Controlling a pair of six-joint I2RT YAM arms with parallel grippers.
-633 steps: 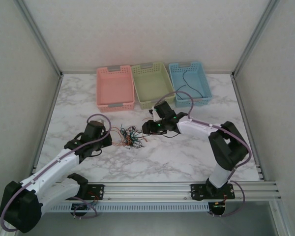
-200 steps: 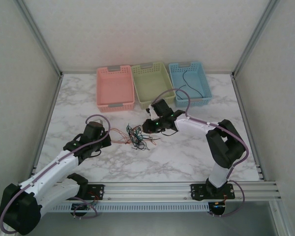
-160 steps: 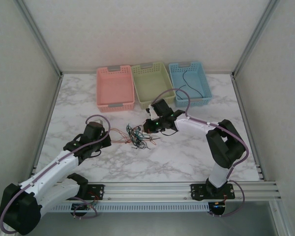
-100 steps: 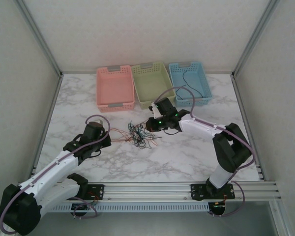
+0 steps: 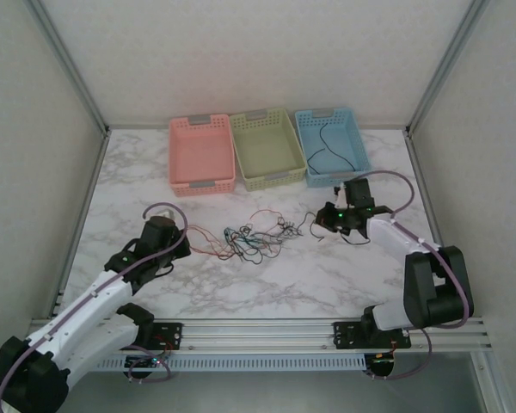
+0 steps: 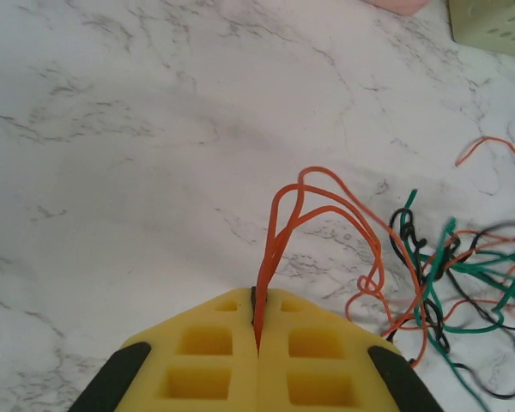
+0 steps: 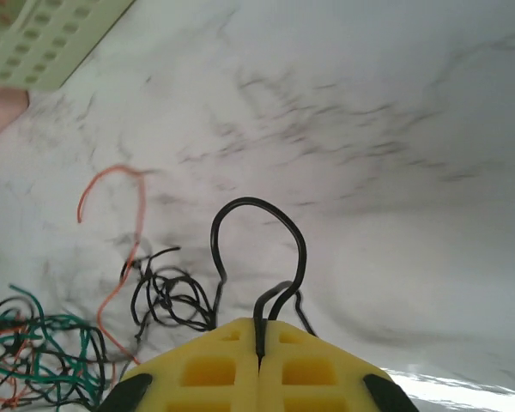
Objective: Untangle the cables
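Observation:
The cables lie mid-table as a loose heap of green, teal, orange and black wires. My left gripper is at the heap's left end, shut on a few orange cables that run from between its yellow fingers into the tangle. My right gripper is to the right of the heap, shut on a black cable that loops out of its tips. That cable trails back to a small black clump. A thin red cable arcs out just behind the heap.
Three baskets stand in a row at the back: pink, green and blue. A black cable lies in the blue one. Aluminium frame posts and white walls close in the table's sides.
My right gripper has closed on the black cable and swung right, away from the heap. The heap has stretched out, and a black clump and a red cable were drawn out to the right. The left gripper barely moved.

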